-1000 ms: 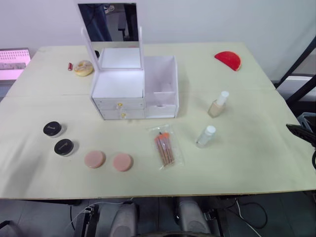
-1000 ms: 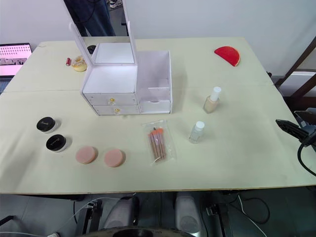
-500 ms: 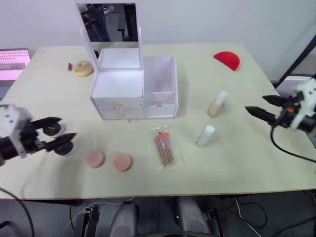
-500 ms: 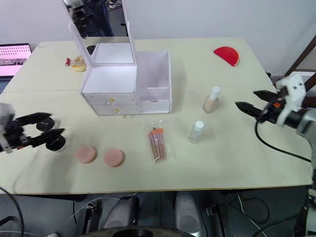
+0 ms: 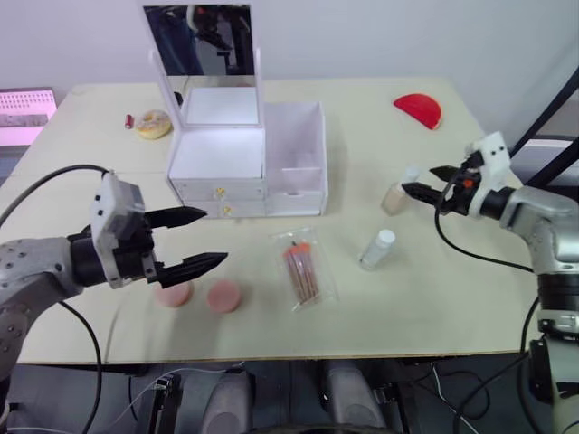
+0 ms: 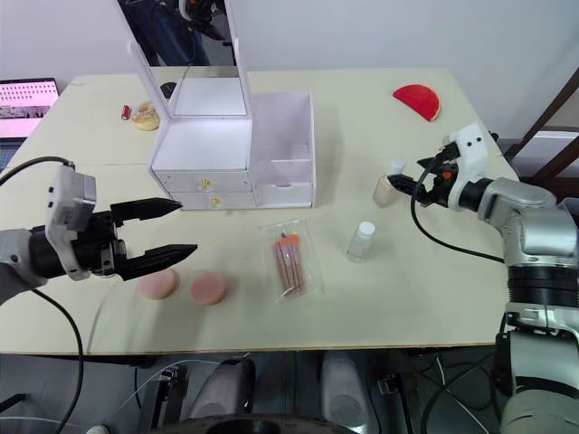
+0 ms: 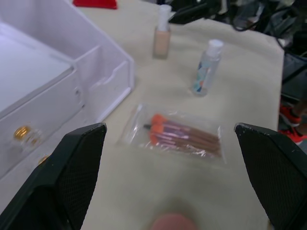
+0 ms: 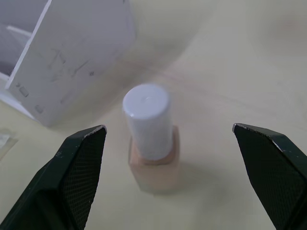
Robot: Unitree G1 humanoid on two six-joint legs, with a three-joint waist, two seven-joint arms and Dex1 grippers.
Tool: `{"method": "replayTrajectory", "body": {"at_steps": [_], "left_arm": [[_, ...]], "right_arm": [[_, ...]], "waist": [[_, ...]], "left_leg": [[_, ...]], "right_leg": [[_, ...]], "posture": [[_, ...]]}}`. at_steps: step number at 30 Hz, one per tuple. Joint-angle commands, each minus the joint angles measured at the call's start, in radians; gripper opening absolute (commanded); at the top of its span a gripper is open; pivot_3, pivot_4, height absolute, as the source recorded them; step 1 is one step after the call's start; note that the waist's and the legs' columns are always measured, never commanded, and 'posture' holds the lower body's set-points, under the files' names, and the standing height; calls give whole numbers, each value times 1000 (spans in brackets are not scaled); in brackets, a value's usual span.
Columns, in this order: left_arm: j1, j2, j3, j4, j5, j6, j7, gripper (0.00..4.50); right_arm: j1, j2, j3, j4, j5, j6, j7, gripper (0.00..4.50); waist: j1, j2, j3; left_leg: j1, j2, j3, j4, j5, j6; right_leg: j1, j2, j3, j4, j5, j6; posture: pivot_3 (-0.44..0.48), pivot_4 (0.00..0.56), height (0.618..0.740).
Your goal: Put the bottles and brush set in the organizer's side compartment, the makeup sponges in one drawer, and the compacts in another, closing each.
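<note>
— The white plastic organizer with its raised mirror lid (image 5: 242, 154) sits at the table's centre, toward twelve o'clock from us; both gold-knobbed drawers look shut, and we see nothing lying in its open side compartment (image 5: 297, 161).

— And our grippers?

— Our right gripper (image 6: 409, 186) hovers with fingers spread, tips at the square beige foundation bottle with the white cap (image 8: 151, 143), which stands upright at three o'clock of the organizer. Our left gripper (image 5: 201, 240), fingers wide apart and holding nothing, hangs above the table at seven o'clock of the organizer.

— The other pieces?

— The small clear bottle with the white cap (image 5: 376, 249) stands at five o'clock of the organizer. The clear packet of orange-tipped brushes (image 5: 302, 269) lies flat at six o'clock. Two round pink makeup sponges (image 6: 208, 289) rest side by side just under our left fingertips. We cannot make out the compacts behind that arm.
</note>
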Motion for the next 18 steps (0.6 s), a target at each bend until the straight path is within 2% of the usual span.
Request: {"method": "replayTrajectory", "body": {"at_steps": [1,11,12,13,18], "left_arm": [[-14,26,22,-34,-54,30,31,4500],[-12,41,37,-56,-95,29,47,4500],[-13,40,38,-57,-102,30,51,4500],[-14,41,37,-58,-106,29,53,4500],[1,45,48,-62,-112,22,56,4500]], "right_arm": [[-44,8,-12,15,-14,-33,-5,4485],[-63,34,-5,52,-29,-60,8,4485],[-65,36,-5,53,-30,-61,8,3945],[-69,39,-4,61,-33,-65,9,3596],[-71,49,-9,66,-33,-81,12,1058]], "waist": [[0,0,0],[1,0,0],[1,0,0],[1,0,0],[1,0,0]], "left_leg": [[0,0,0,0,0,0],[0,0,0,0,0,0],[0,0,0,0,0,0],[0,0,0,0,0,0],[0,0,0,0,0,0]], "right_leg": [[0,0,0,0,0,0],[0,1,0,0,0,0],[0,1,0,0,0,0],[0,1,0,0,0,0],[0,1,0,0,0,0]], "posture": [[0,150,739],[0,150,739],[0,150,739],[0,150,739],[0,150,739]]}}
